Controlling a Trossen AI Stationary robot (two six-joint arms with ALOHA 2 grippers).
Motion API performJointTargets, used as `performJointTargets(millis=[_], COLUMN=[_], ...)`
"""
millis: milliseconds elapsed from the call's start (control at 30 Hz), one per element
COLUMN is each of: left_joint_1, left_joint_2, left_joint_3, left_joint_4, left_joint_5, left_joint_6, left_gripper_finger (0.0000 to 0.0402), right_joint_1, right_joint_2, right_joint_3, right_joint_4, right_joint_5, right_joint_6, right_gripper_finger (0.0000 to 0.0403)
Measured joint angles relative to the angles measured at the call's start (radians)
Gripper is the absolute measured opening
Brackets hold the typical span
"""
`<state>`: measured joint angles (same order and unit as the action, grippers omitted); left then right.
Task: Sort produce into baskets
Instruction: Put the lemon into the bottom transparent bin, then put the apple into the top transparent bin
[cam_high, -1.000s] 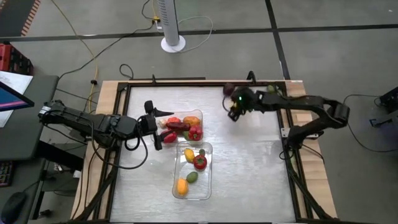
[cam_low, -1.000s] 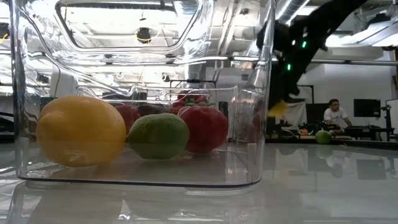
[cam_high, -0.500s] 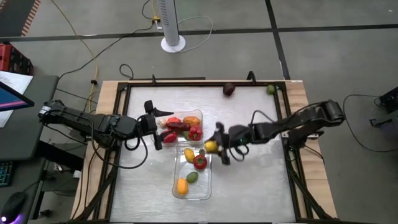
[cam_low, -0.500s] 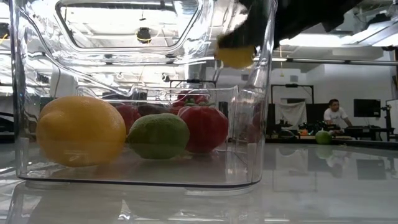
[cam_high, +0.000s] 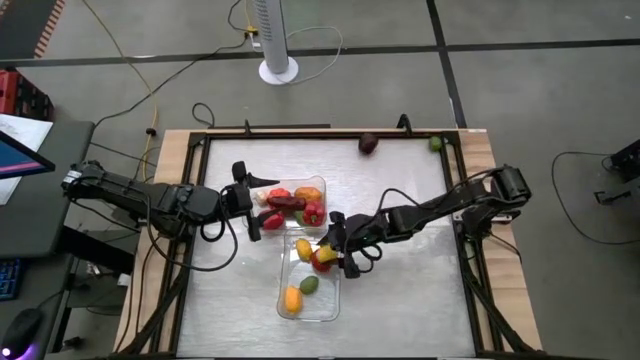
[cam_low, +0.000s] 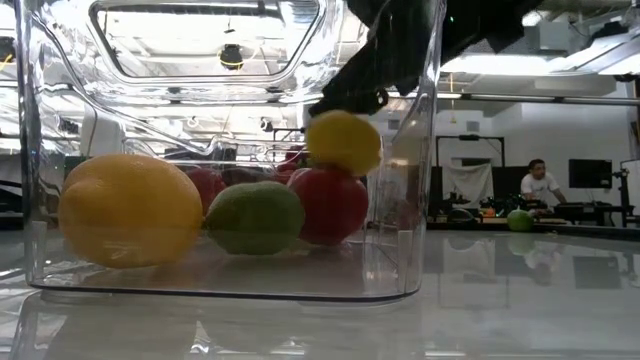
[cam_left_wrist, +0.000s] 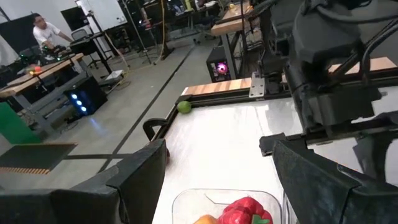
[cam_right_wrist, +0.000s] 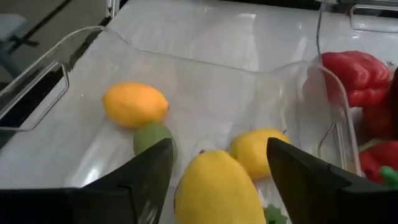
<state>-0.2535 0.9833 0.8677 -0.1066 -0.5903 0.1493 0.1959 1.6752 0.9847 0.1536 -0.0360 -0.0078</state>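
Observation:
My right gripper (cam_high: 332, 252) reaches over the near clear basket (cam_high: 330, 300) and is shut on a yellow fruit (cam_right_wrist: 217, 186). The fruit is just above a red fruit (cam_low: 328, 205). In that basket lie another yellow fruit (cam_right_wrist: 256, 151), a green one (cam_low: 255, 217) and an orange-yellow one (cam_low: 130, 208). My left gripper (cam_high: 250, 206) is open and empty at the left end of the far clear basket (cam_high: 318, 186), which holds red, maroon and orange pieces. A dark maroon piece (cam_high: 368, 144) and a green one (cam_high: 436, 143) lie loose by the table's far edge. My right gripper pinches the yellow fruit between its two fingers, on two opposite sides (cam_right_wrist: 184, 186). The fingers slant down from the table's right side. The fruit is inside the near basket's walls, right above the red fruit; whether it touches that fruit I cannot tell.
The two baskets stand close together at the table's middle. The raised frame (cam_high: 470, 250) runs round the table. A person (cam_low: 538, 180) shows far off in the room behind. Bare tabletop (cam_high: 410, 290) lies to the right of the baskets.
My right gripper has carried the yellow fruit from the table's far right toward the near left, over the near basket's rim. It has gone down until the fruit is just above the red fruit. My left gripper has kept still.

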Motion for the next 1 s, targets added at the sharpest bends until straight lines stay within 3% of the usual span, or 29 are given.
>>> performJointTargets(millis=[133,300,367,567,767,1000], left_joint_1=[0.000,0.000,0.000,0.000,0.000,0.000], left_joint_2=[0.000,0.000,0.000,0.000,0.000,0.000], left_joint_3=[0.000,0.000,0.000,0.000,0.000,0.000], left_joint_4=[-0.005,-0.010,-0.010,-0.010,-0.007,-0.004], left_joint_5=[0.000,0.000,0.000,0.000,0.000,0.000], left_joint_6=[-0.001,-0.005,-0.005,-0.005,-0.005,0.003], left_gripper_finger=[0.0280,0.0280,0.0280,0.0280,0.0280,0.0280], right_joint_1=[0.009,0.020,0.000,-0.158,-0.369,-0.595], right_joint_2=[-0.027,-0.135,-0.178,-0.294,-0.325,-0.268], right_joint_3=[0.057,0.067,0.046,-0.114,-0.239,-0.238], right_joint_4=[-0.154,-0.266,-0.278,-0.210,-0.130,-0.145], right_joint_5=[0.047,0.311,0.367,0.413,0.427,0.410], right_joint_6=[-0.002,-0.060,-0.079,-0.100,-0.130,-0.184], right_gripper_finger=[0.0305,0.0317,0.0317,0.0317,0.0321,0.0387])
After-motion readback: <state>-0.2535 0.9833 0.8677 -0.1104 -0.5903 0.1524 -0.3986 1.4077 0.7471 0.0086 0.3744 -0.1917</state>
